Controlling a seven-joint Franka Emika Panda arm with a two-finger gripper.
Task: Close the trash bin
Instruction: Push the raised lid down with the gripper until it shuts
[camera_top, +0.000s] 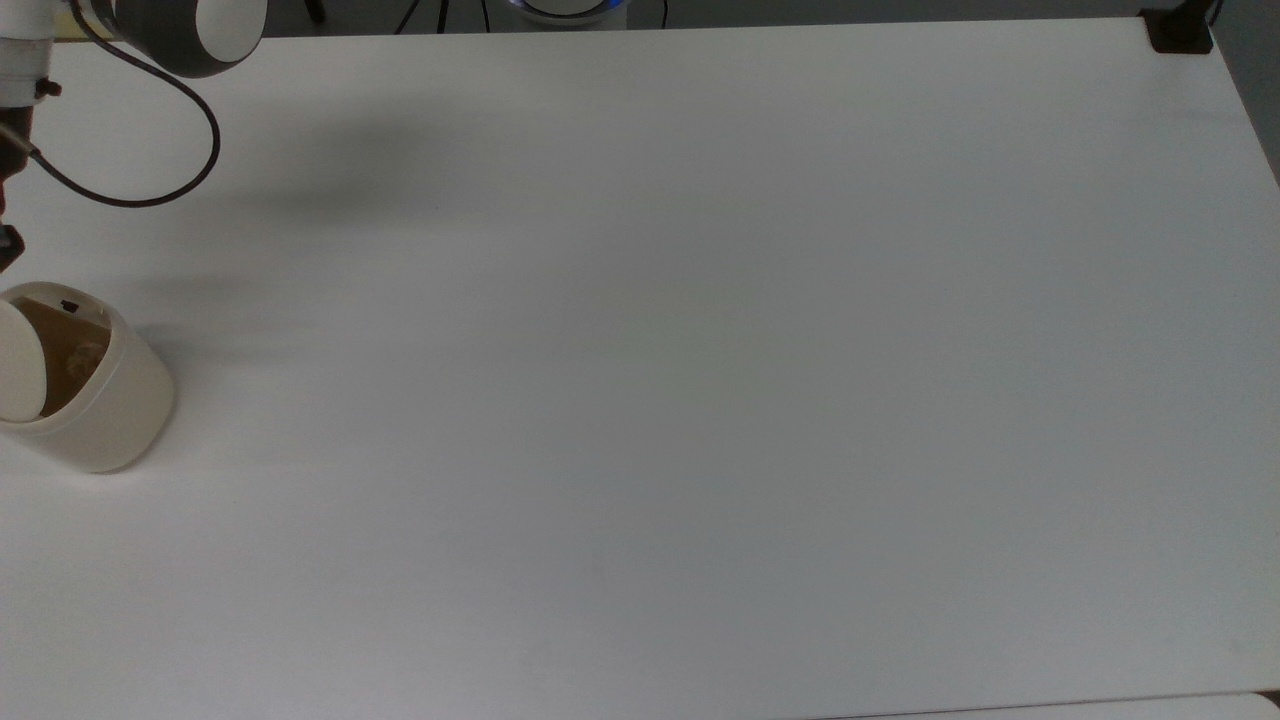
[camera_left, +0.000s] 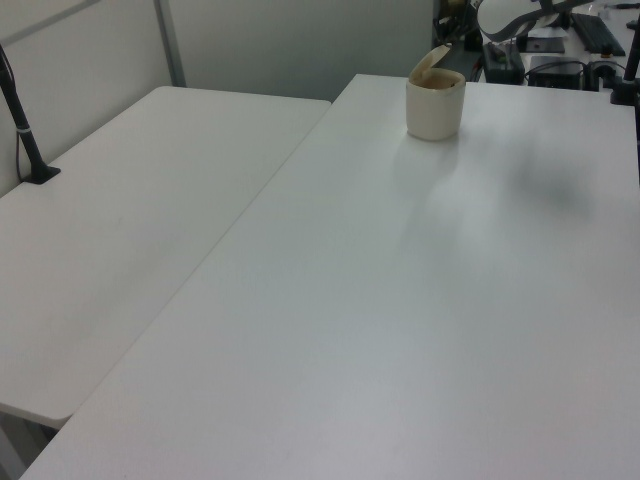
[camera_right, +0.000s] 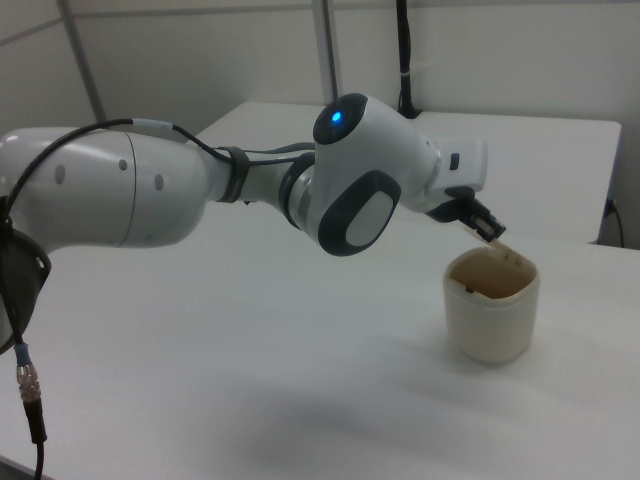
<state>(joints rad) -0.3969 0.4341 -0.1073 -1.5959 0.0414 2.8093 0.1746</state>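
Note:
The trash bin (camera_top: 112, 408) is a small cream cylinder at the top view's left edge. Its oval lid (camera_top: 18, 372) leans partway over the brown opening, hinged on the side toward the top view's left. In the left view the trash bin (camera_left: 435, 108) stands at the far end of the table with the lid (camera_left: 430, 62) slanted above it. In the right view my gripper (camera_right: 484, 228) hangs just above the back rim of the trash bin (camera_right: 492, 320), at the lid's raised edge. A dark part of the gripper (camera_top: 8, 246) shows just above the bin in the top view.
The bin stands on a wide white table (camera_top: 700, 350). The arm's black cable (camera_top: 150, 195) loops over the top view's top left. A black clamp (camera_top: 1180, 30) sits at the top right corner. A second white table (camera_left: 130, 220) adjoins on the left view's left.

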